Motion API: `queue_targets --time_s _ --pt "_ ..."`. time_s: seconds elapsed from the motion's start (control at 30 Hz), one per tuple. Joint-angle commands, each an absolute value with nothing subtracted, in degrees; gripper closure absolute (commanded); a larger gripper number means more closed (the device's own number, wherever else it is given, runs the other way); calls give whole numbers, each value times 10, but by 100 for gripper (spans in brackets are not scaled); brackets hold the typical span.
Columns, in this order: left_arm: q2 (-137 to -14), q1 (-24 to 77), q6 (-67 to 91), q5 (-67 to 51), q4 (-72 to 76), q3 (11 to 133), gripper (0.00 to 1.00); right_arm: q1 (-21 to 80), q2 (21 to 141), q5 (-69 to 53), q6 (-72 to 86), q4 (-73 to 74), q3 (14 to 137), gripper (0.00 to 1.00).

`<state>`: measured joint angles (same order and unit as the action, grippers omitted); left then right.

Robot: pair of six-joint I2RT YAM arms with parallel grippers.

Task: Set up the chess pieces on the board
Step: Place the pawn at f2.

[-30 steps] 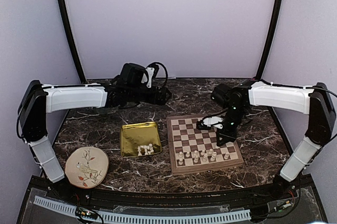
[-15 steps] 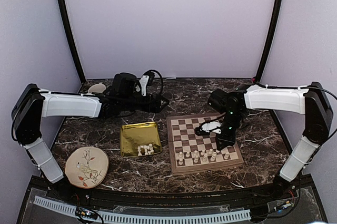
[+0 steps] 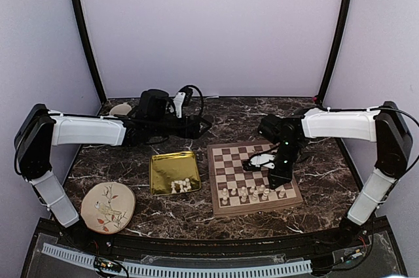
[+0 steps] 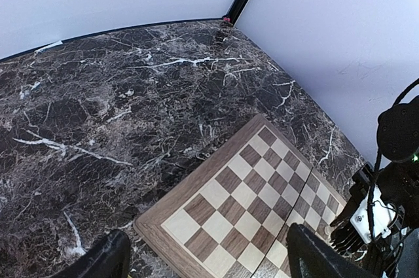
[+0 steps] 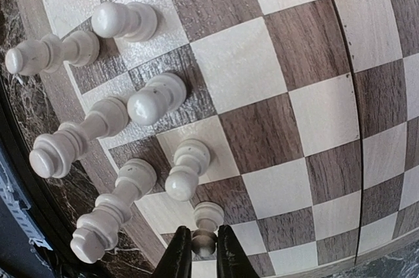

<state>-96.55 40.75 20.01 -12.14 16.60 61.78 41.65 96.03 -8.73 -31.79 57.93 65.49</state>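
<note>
The wooden chessboard [image 3: 230, 160] lies right of centre. Several cream chess pieces [image 3: 243, 193] stand along its near rows, and more lie in the gold tray [image 3: 183, 185]. My right gripper [image 3: 279, 180] points down at the board's near right part. In the right wrist view my right gripper [image 5: 204, 252] is opening around the head of a pawn [image 5: 209, 216] whose base rests on a square; other pieces [image 5: 150, 101] stand beside it. My left gripper [image 3: 204, 123] is open and empty, hovering past the board's far left corner [image 4: 242, 206].
The gold tray [image 3: 171, 167] sits left of the board. A round bird plate [image 3: 108, 207] lies at the near left. A small bowl [image 3: 120, 109] sits behind the left arm. The right arm [image 4: 393, 193] shows at the edge of the left wrist view.
The left arm has shifted and turned a little. The right gripper has shifted slightly left and down over the board's near right squares.
</note>
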Motion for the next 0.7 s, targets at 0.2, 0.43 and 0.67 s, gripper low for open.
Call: queue_targets --time_s 0.2,0.43,0.67 --pt "-953 408 196 -131 158 613 17 423 962 -72 -312 557 638 79" --pt "-946 408 197 -135 160 605 18 423 964 -71 -312 538 639 83" --pt "-951 408 204 -147 165 604 19 423 970 -85 -313 540 645 85"
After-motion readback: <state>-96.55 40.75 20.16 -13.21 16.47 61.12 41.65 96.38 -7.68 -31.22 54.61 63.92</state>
